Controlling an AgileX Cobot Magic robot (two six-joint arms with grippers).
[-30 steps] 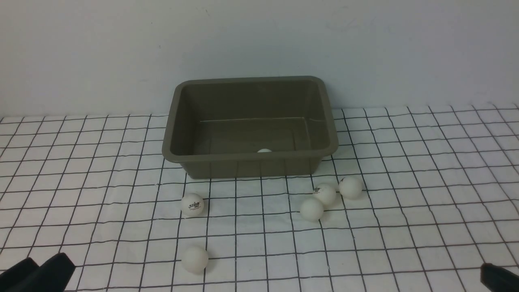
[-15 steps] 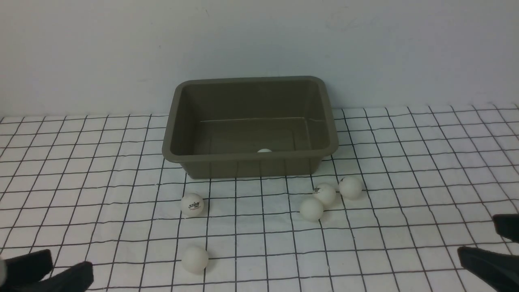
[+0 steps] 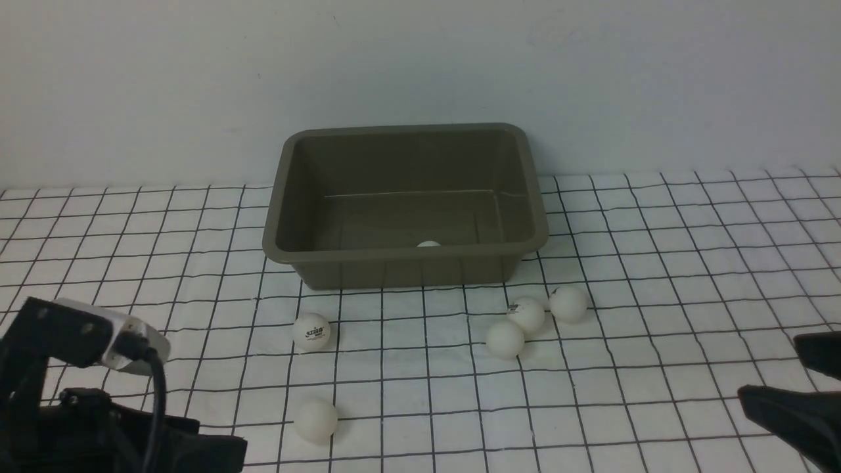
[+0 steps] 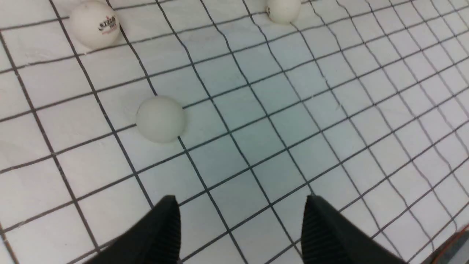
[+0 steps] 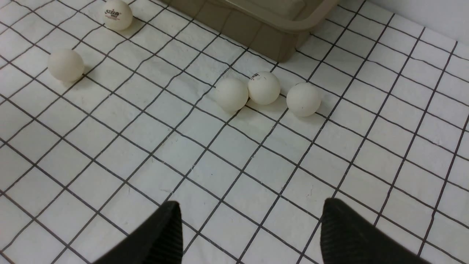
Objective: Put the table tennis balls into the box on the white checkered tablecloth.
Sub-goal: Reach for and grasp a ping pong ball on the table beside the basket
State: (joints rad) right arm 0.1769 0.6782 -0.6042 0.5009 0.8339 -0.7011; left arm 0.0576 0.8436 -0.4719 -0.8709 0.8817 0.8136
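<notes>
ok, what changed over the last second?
The left gripper pushed forward and inward, toward the nearest ball. The right gripper came further in from the bottom-right corner. Both are open and hold nothing. The box and the other balls have not moved.

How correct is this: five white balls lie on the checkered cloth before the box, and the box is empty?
The box is not empty: the front view shows one ball inside, by its near wall. Five balls on the cloth is right.
</notes>
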